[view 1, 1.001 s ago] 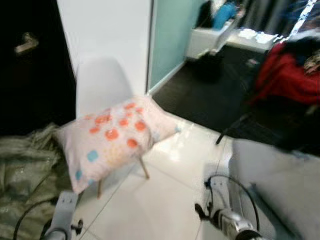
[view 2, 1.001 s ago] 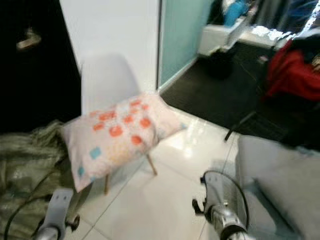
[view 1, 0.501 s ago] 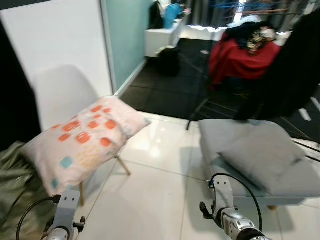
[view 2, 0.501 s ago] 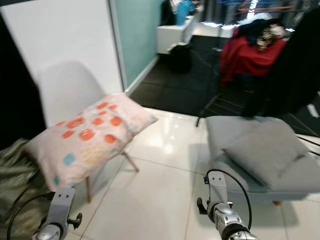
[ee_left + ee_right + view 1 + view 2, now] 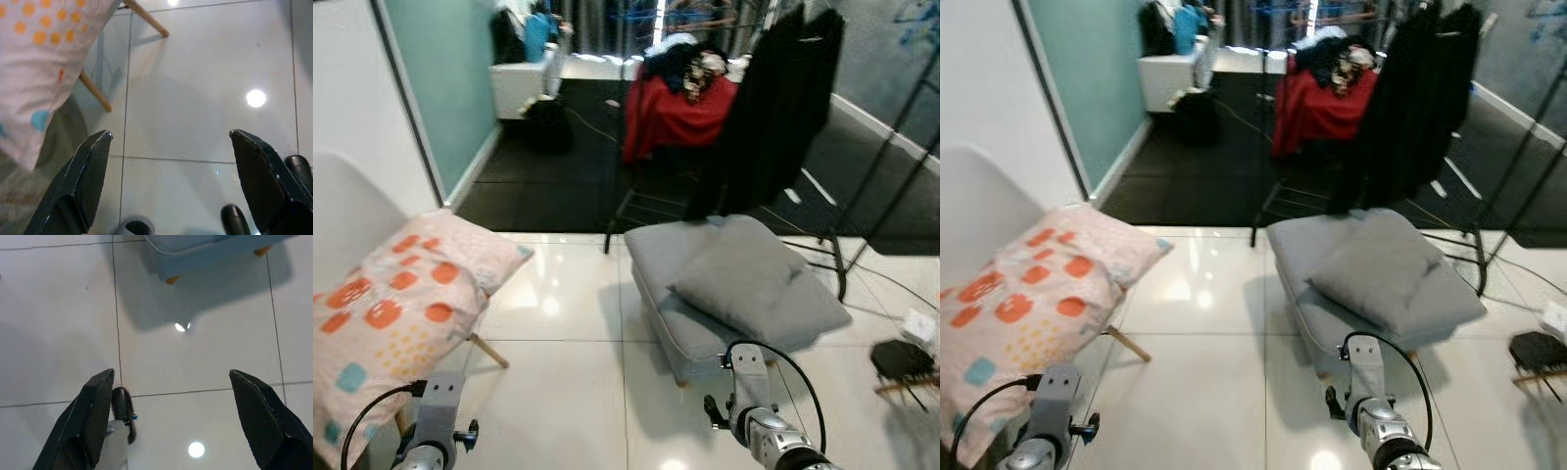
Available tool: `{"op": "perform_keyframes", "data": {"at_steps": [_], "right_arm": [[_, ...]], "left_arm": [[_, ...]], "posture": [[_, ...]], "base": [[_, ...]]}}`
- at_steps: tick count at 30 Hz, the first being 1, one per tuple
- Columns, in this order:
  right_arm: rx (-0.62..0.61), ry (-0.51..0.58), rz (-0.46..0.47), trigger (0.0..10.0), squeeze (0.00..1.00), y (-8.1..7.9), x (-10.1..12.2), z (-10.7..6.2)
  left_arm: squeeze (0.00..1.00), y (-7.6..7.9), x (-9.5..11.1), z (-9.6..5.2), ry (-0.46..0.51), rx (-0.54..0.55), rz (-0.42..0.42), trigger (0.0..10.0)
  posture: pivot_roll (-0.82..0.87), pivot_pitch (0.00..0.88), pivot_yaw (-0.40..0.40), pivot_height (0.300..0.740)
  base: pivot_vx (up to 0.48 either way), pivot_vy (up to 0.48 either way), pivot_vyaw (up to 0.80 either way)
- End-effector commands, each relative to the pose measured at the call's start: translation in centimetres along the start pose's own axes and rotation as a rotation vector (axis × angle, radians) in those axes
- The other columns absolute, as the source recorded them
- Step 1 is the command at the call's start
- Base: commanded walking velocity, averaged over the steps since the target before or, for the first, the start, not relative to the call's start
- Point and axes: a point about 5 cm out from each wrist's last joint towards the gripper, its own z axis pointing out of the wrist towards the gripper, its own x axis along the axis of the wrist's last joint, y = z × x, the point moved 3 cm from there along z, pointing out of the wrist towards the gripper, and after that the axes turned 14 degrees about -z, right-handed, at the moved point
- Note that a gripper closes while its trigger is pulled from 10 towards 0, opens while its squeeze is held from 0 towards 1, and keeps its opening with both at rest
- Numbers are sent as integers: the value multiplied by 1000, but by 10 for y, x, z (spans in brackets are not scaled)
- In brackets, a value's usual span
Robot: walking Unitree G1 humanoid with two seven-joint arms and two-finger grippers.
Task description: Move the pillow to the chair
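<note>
Since the spotted pillow [image 5: 386, 323] already lies on the white chair [image 5: 337, 220], we judge the task done; both hands, left hand [image 5: 168, 183] and right hand [image 5: 171, 418], hang spread and empty, the left beside the chair, the right near the grey footstool.

White pillow [image 5: 386, 318], orange-blue spots

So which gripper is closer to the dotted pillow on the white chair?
Left. The left gripper hangs open beside the pillow; the right gripper hangs open near the grey footstool.

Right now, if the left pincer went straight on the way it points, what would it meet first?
Probably the floor: the open left pincer points down at bare tiles. The pillow and a chair leg sit off to one side of that line.
</note>
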Motion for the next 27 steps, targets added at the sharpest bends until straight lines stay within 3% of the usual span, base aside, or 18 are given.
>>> {"op": "perform_keyframes", "data": {"at_steps": [1, 5, 27], "right_arm": [[-8, 8, 28, 10000, 0, 2, -1, 0], [-4, 21, 34, 10000, 0, 2, 0, 0], [-1, 39, 43, 10000, 0, 3, 2, -1]], "left_arm": [[0, 1, -2, -1, -3, -4, -10, 10000], [0, 1, -3, 0, -12, -3, -4, 10000], [0, 4, -3, 0, -15, -6, -12, 10000]], "posture": [[-151, 43, -9, 740], [-153, 43, -8, 740], [-158, 43, -20, 740]], "base": [[0, 0, -531], [0, 0, -266], [0, -345, 0]]}}
